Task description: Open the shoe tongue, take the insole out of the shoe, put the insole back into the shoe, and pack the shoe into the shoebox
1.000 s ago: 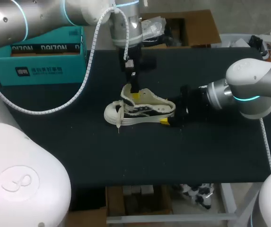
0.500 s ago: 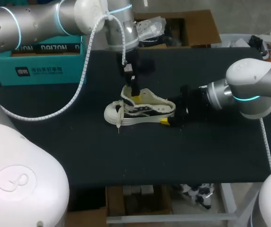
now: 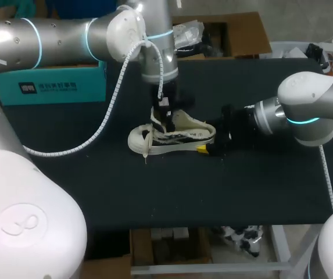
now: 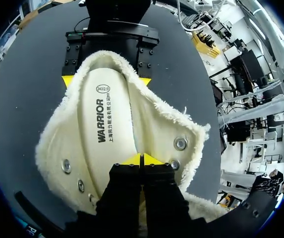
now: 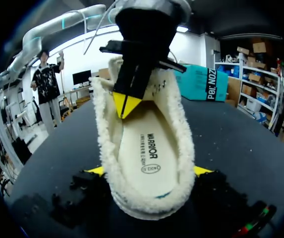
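A fleece-lined white shoe (image 3: 178, 138) sits on its sole at the middle of the black table (image 3: 154, 192), toe pointing toward the left arm's side; the right gripper (image 5: 149, 171) clamps the heel, one yellow tip pressed against each side of the collar; the left gripper (image 4: 142, 159) hangs from above into the shoe's open mouth at the tongue end, its two yellow tips pressed together with nothing visible between them, just over the front part of the insole (image 4: 104, 131); the insole lies flat inside the shoe, its printed heel end toward the right gripper.
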You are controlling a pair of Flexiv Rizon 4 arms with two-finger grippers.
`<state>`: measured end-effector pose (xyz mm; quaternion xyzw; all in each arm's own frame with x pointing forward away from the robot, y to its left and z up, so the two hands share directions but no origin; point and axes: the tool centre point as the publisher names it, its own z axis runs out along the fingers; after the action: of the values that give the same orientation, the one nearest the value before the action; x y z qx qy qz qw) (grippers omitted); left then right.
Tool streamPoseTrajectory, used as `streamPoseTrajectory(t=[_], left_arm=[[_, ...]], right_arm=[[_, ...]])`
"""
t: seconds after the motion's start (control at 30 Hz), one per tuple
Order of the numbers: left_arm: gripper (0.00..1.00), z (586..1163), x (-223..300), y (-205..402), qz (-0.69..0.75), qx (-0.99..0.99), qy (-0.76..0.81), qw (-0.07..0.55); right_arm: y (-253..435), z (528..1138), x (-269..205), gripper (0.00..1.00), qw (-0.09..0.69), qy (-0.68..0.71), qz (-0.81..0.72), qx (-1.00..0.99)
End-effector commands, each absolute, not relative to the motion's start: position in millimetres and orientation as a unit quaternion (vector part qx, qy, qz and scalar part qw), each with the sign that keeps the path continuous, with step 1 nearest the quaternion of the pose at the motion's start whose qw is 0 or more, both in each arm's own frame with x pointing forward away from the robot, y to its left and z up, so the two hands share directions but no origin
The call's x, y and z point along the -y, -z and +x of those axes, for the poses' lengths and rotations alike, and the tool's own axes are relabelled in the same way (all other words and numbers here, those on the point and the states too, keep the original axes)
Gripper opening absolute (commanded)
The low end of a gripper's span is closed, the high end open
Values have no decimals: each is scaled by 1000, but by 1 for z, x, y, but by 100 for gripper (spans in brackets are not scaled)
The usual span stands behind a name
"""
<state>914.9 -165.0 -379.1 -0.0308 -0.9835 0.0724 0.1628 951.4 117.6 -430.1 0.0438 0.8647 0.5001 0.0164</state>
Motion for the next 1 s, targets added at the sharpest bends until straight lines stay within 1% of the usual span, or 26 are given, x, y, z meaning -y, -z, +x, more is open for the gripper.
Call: streamPoseTrajectory(t=[0.03,0.33,0.37,0.4,0.43,0.47,0.53,0.67,0.77,0.93,1.0], left_arm=[[0,912,167,393,-28,985,-61,161],[0,897,164,407,-20,991,-54,122],[2,895,163,408,-24,991,-58,121],[12,893,163,408,-24,992,-58,114],[18,891,163,409,-22,992,-57,110],[22,889,163,410,-24,992,-58,108],[27,887,163,412,-20,993,-59,97],[26,885,164,418,-13,995,-62,80],[28,887,167,426,-6,996,-62,62],[27,894,170,443,22,997,-76,5],[20,899,172,451,32,996,-82,-14]], right_arm=[[436,955,-117,0,17,-503,43,-863],[436,955,-117,0,17,-503,43,-863],[436,955,-117,0,17,-503,43,-863],[436,955,-117,0,17,-503,43,-863],[436,955,-117,0,17,-503,43,-863],[436,955,-117,0,17,-503,43,-863],[436,955,-117,0,17,-503,43,-863],[436,955,-117,0,17,-503,43,-863],[436,955,-117,0,17,-503,43,-863],[436,955,-117,0,17,-503,43,-863],[436,955,-117,0,17,-503,43,-863]])
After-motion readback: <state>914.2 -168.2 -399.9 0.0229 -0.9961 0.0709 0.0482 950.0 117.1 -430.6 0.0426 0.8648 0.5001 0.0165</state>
